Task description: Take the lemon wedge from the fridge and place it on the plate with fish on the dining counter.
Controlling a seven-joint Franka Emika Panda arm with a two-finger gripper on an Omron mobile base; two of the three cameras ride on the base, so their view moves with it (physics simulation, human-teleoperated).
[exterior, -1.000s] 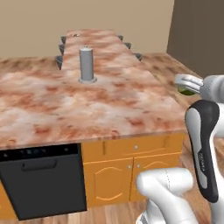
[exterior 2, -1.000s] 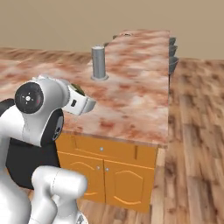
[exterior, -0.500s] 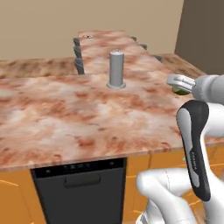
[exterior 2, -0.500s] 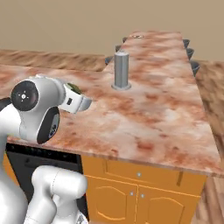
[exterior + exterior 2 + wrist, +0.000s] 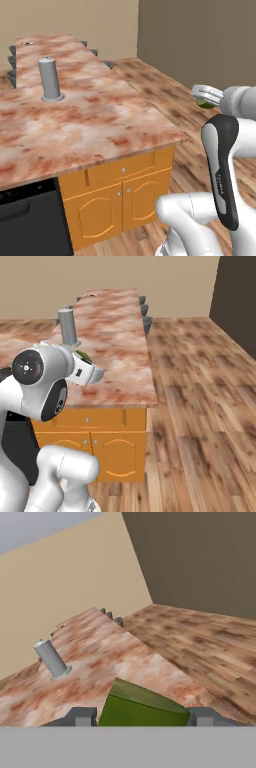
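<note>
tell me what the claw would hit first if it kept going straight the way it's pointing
Probably the dining counter: the claw, shut on the lemon wedge, aims down across its marbled top. The grey cylinder stands off to one side, though depth is unclear.

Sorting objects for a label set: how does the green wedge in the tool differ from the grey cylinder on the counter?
The lemon wedge is green and angular; the grey cylinder is grey and round-topped. The wedge is held off the dining counter between the tool's fingers; the cylinder stands upright on it.

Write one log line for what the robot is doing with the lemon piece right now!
phase: carrying | gripper: shut on lemon wedge | position: beside dining counter, off its end | plate: too far to make out
</note>
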